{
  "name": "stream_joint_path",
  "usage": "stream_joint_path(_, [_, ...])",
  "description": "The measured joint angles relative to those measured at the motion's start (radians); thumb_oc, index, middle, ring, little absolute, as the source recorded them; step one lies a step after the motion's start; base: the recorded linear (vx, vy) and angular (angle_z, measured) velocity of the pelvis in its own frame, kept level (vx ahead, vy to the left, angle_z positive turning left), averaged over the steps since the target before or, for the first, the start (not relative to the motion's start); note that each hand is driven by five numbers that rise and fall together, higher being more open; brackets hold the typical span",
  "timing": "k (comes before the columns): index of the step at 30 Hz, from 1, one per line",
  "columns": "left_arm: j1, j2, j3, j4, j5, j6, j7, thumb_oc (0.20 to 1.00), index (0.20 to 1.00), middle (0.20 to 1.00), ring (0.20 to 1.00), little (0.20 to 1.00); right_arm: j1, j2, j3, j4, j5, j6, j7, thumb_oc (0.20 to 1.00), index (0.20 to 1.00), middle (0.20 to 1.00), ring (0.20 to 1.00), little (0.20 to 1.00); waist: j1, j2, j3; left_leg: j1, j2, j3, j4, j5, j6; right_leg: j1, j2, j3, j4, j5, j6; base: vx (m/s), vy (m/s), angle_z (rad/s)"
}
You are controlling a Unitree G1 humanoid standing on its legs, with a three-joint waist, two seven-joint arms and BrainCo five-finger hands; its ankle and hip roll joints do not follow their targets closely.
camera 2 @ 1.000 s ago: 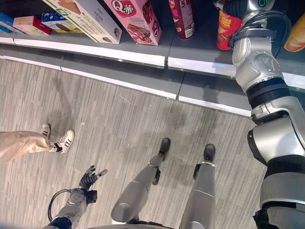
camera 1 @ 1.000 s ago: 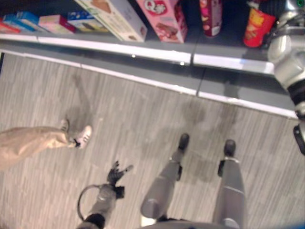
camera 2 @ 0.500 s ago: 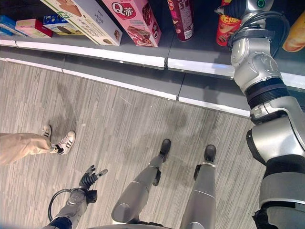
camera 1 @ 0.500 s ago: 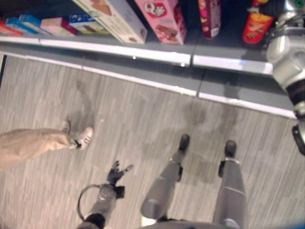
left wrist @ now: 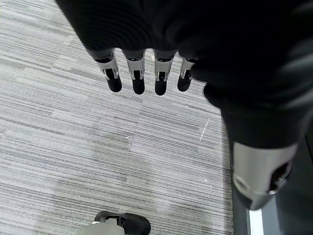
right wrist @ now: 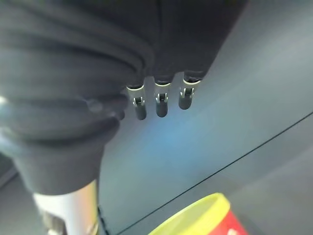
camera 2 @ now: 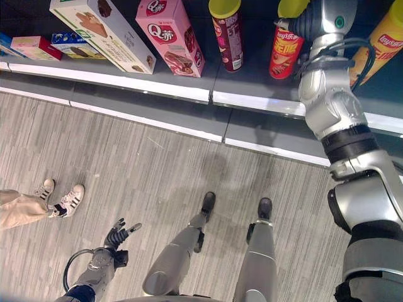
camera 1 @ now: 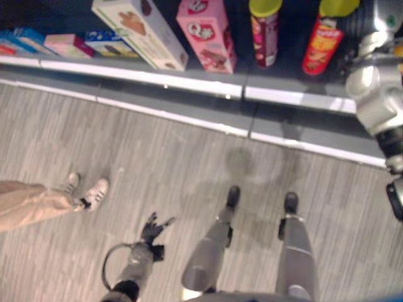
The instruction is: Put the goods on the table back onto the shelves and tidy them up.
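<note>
Red, with a yellow lid, the crisp tube point(camera 2: 285, 43) stands on the shelf point(camera 2: 252, 72) beside the right robot hand point(right wrist: 161, 100), whose fingers hang straight, empty. It should be withdrawn carefully. The left robot hand point(left wrist: 146, 73) hangs relaxed.

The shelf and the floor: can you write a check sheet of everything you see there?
Surface: grey shelf above striped floor.
Job's things: red can, dark red can, pink box, cream box stand on the shelf.
Clutter: small flat boxes at the shelf's left end.
Hands: left hand open, low over the floor; right hand open, above the red can.
Cables: dark ones at both robot wrists.
Surroundings: a person's shoes.
</note>
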Motion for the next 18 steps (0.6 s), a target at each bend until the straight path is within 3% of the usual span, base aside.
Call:
stream_joint_path(1, [0.022, 0.002, 0.026, -0.001, 0.021, 0.006, -0.001, 1.000, 1.000, 1.000, 1.000, 1.000, 0.212, 0.080, -0.099, -0.168, 0.034, -0.053, 0.016, 1.000, 1.000, 1.000, 1.000, 1.000, -0.009, -0.029, -0.003, 0.036, 0.020, 0.015, -0.015, -0.006, 0.006, 0.036, 0.015, 0.005, -0.050, 0.012, -0.001, 0.06, 0.034, -0.60])
stream_joint_path(2, [0.060, 0.014, 0.026, 0.013, 0.043, 0.011, 0.005, 1.000, 1.000, 1.000, 1.000, 1.000, 0.350, 0.133, -0.068, -0.233, 0.082, -0.108, 0.053, 1.000, 1.000, 1.000, 1.000, 1.000, -0.013, -0.066, -0.014, 0.065, 0.033, 0.041, -0.027, -0.020, 0.004, 0.066, 0.031, 0.030, -0.084, 0.024, -0.004, 0.12, 0.109, -1.07])
stream_joint_path(3, [0.084, 0.012, 0.023, 0.048, 0.064, 0.015, -0.002, 1.000, 1.000, 1.000, 1.000, 1.000, 0.420, 0.130, 0.026, -0.232, 0.116, -0.125, 0.112, 1.000, 1.000, 1.000, 1.000, 1.000, -0.042, -0.098, -0.029, 0.091, 0.042, 0.082, -0.044, -0.026, 0.008, 0.089, 0.045, 0.063, -0.129, 0.052, 0.003, 0.12, 0.111, -1.04])
stream_joint_path(4, [0.060, 0.005, 0.026, 0.051, 0.091, 0.022, -0.008, 1.000, 1.000, 1.000, 1.000, 1.000, 0.504, 0.154, -0.029, -0.224, 0.198, -0.176, 0.185, 1.000, 1.000, 1.000, 1.000, 1.000, -0.076, -0.121, -0.026, 0.112, 0.022, 0.069, -0.036, -0.032, 0.018, 0.112, 0.059, 0.105, -0.170, 0.080, 0.011, 0.12, 0.111, -0.85])
stream_joint_path(5, [0.056, 0.003, 0.043, 0.066, 0.103, 0.026, -0.013, 1.000, 1.000, 1.000, 1.000, 1.000, 0.555, 0.204, -0.100, -0.216, 0.266, -0.207, 0.229, 1.000, 1.000, 1.000, 1.000, 1.000, -0.068, -0.137, -0.024, 0.126, 0.017, 0.059, -0.027, -0.035, 0.022, 0.129, 0.055, 0.118, -0.180, 0.086, 0.013, 0.00, 0.005, -0.75])
stream_joint_path(6, [0.058, 0.001, 0.065, 0.073, 0.130, 0.024, -0.017, 1.000, 1.000, 1.000, 1.000, 1.000, 0.648, 0.246, -0.137, -0.157, 0.379, -0.200, 0.277, 1.000, 1.000, 1.000, 1.000, 1.000, -0.069, -0.174, -0.033, 0.164, 0.010, 0.043, -0.023, -0.040, 0.021, 0.166, 0.049, 0.151, -0.206, 0.093, 0.020, 0.00, 0.000, -0.88])
stream_joint_path(9, [0.046, 0.006, 0.065, 0.080, 0.133, 0.007, -0.026, 1.000, 1.000, 1.000, 1.000, 1.000, 0.728, 0.159, -0.151, -0.149, 0.462, -0.200, 0.329, 1.000, 1.000, 1.000, 1.000, 1.000, -0.134, -0.184, -0.042, 0.180, 0.007, -0.005, -0.020, -0.103, 0.012, 0.218, 0.040, 0.196, -0.334, 0.152, 0.067, 0.00, 0.000, -0.58])
stream_joint_path(11, [0.028, 0.008, 0.065, 0.082, 0.133, 0.007, -0.028, 1.000, 1.000, 1.000, 1.000, 1.000, 0.741, 0.152, -0.154, -0.149, 0.466, -0.200, 0.336, 1.000, 1.000, 1.000, 1.000, 1.000, -0.138, -0.188, -0.042, 0.170, -0.011, -0.005, -0.019, -0.096, 0.021, 0.223, 0.019, 0.197, -0.369, 0.177, 0.077, 0.10, 0.232, 0.01])
stream_joint_path(12, [0.022, 0.008, 0.066, 0.082, 0.139, 0.007, -0.032, 1.000, 1.000, 1.000, 1.000, 1.000, 0.762, 0.163, -0.158, -0.144, 0.470, -0.208, 0.357, 1.000, 1.000, 1.000, 1.000, 1.000, -0.143, -0.195, -0.044, 0.174, -0.023, 0.006, -0.017, -0.098, 0.025, 0.228, 0.015, 0.204, -0.380, 0.186, 0.078, 0.13, 0.387, -0.13])
stream_joint_path(14, [0.043, 0.013, 0.101, 0.104, 0.169, 0.019, -0.040, 1.000, 1.000, 1.000, 1.000, 1.000, 0.777, 0.253, -0.180, -0.097, 0.495, -0.229, 0.421, 1.000, 1.000, 1.000, 1.000, 1.000, -0.109, -0.226, -0.049, 0.221, -0.024, 0.061, -0.015, -0.113, 0.051, 0.243, 0.027, 0.272, -0.382, 0.218, 0.086, 0.00, 0.164, -0.93])
stream_joint_path(15, [0.078, 0.015, 0.102, 0.125, 0.169, 0.026, -0.042, 1.000, 1.000, 1.000, 1.000, 1.000, 0.796, 0.264, -0.166, -0.074, 0.504, -0.223, 0.445, 1.000, 1.000, 1.000, 1.000, 1.000, -0.109, -0.245, -0.053, 0.272, -0.031, 0.121, -0.013, -0.135, 0.075, 0.260, 0.031, 0.307, -0.387, 0.246, 0.097, -0.08, -0.011, -1.83])
stream_joint_path(16, [0.092, 0.021, 0.101, 0.110, 0.167, 0.030, -0.039, 1.000, 1.000, 1.000, 1.000, 1.000, 0.789, 0.269, -0.160, -0.019, 0.508, -0.229, 0.454, 1.000, 1.000, 1.000, 1.000, 1.000, -0.115, -0.255, -0.052, 0.280, -0.023, 0.184, 0.031, -0.189, 0.080, 0.236, 0.076, 0.275, -0.411, 0.339, 0.144, -0.10, -0.055, -2.54])
stream_joint_path(17, [0.136, 0.034, 0.135, 0.090, 0.170, 0.027, -0.042, 1.000, 1.000, 1.000, 1.000, 1.000, 0.749, 0.296, -0.153, 0.035, 0.512, -0.229, 0.470, 1.000, 1.000, 1.000, 1.000, 1.000, -0.084, -0.262, -0.053, 0.302, 0.036, 0.282, 0.030, -0.203, 0.098, 0.239, 0.101, 0.171, -0.456, 0.347, 0.124, -0.07, -0.123, -2.59])
stream_joint_path(18, [0.138, 0.029, 0.188, 0.111, 0.168, 0.030, -0.044, 1.000, 1.000, 1.000, 1.000, 1.000, 0.768, 0.288, -0.193, 0.061, 0.534, -0.220, 0.470, 1.000, 1.000, 1.000, 1.000, 1.000, -0.084, -0.264, -0.055, 0.345, 0.060, 0.355, 0.017, -0.184, 0.090, 0.263, 0.095, 0.023, -0.471, 0.308, 0.089, -0.10, -0.407, -2.28])
